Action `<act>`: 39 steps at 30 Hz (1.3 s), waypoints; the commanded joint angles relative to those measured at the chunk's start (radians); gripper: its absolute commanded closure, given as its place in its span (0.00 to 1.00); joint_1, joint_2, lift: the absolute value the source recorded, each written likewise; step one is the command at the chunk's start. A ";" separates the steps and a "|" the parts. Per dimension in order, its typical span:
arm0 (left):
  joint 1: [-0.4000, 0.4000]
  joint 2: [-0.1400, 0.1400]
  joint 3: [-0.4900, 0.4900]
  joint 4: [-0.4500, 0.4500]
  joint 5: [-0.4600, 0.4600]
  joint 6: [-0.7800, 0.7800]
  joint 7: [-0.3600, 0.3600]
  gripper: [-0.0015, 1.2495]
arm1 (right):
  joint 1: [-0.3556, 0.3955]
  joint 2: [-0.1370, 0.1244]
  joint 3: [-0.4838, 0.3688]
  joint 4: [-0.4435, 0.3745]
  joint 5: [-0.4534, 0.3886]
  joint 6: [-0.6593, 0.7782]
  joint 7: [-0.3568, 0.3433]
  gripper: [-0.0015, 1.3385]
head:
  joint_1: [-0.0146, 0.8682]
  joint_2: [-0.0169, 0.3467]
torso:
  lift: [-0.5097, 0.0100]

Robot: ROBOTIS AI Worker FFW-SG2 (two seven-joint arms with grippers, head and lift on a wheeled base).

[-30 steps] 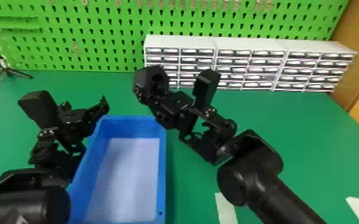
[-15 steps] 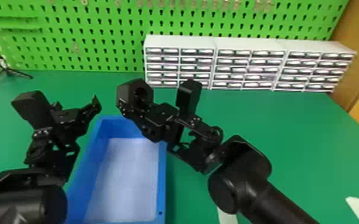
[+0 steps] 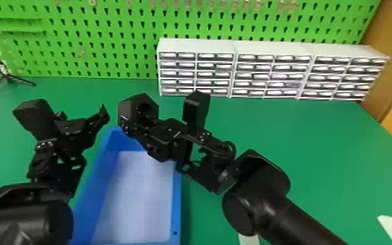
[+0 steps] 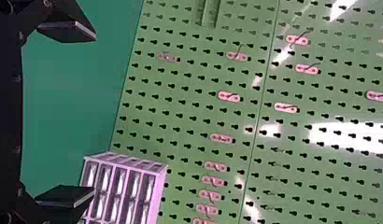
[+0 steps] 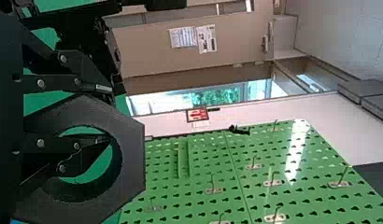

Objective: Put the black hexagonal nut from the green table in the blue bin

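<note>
Right gripper [image 3: 141, 122] comes closer to blue bin [image 3: 176, 208], pinching black nut [image 3: 129, 105]; left gripper [image 3: 82, 116] has fingers apart.

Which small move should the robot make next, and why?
Probably open the right gripper about where it is: it holds the black nut, which the head view shows high above the blue bin.

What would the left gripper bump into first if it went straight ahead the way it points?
Probably the pegboard at the back of the table: the left gripper seems aimed at it, with nothing visible between. Depth is hard to judge, though.
</note>
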 commanded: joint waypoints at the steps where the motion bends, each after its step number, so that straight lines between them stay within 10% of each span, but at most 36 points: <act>1: -0.006 0.000 0.000 0.005 0.000 -0.001 0.000 0.10 | -0.007 -0.002 0.016 0.001 -0.010 0.002 0.002 0.75 | 0.80 0.07 | 0.79; 15: -0.016 0.002 -0.002 0.016 0.000 -0.004 0.000 0.10 | -0.014 -0.007 0.042 0.001 -0.023 0.005 0.005 0.73 | 0.80 0.07 | 0.79; 24: -0.016 0.002 -0.002 0.016 0.000 -0.004 0.000 0.10 | -0.013 -0.007 0.037 0.001 -0.033 0.011 0.005 0.28 | 0.80 0.07 | 0.79; 39: -0.015 0.002 -0.003 0.014 0.000 -0.005 0.000 0.10 | -0.011 -0.007 0.033 0.001 -0.033 0.018 0.005 0.37 | 0.80 0.07 | 0.79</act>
